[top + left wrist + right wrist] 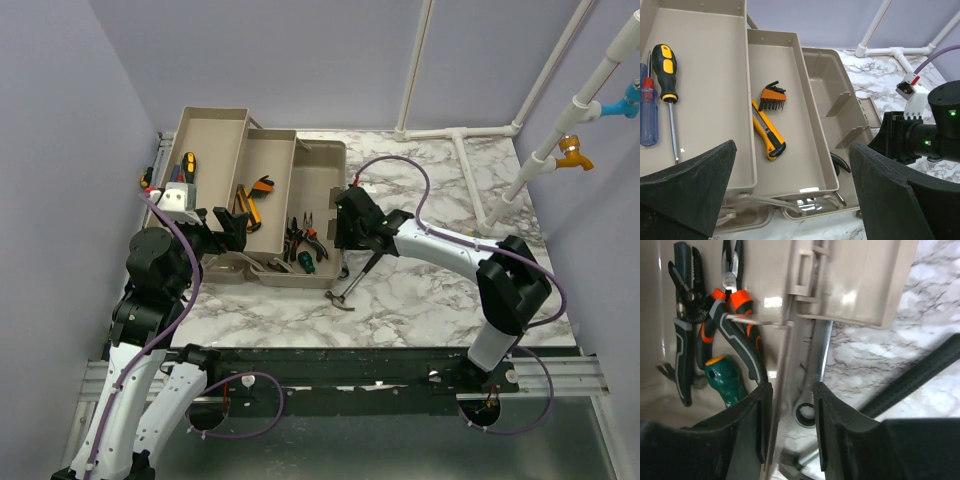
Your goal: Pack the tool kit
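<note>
The beige tool kit (322, 152) stands open at the table's left, its two fold-out trays (715, 60) spread out. The far tray holds three screwdrivers (667, 70); the middle one holds a yellow utility knife (767, 132) and an orange hex key set (774, 97). Pliers (735, 305), a wire stripper (682, 340) and a green-handled screwdriver (722, 377) lie in the bottom. My left gripper (792, 150) hangs open over the trays' near edge. My right gripper (792, 390), half closed, straddles the box's right wall with a wrench (816, 352) on the table below its fingers; I cannot see whether they pinch.
A hammer (360, 275) lies on the marble table just right of the box, its black handle (920, 375) slanting beside my right gripper. White pipes (470, 150) run along the back right of the table. Purple walls close in the left and back.
</note>
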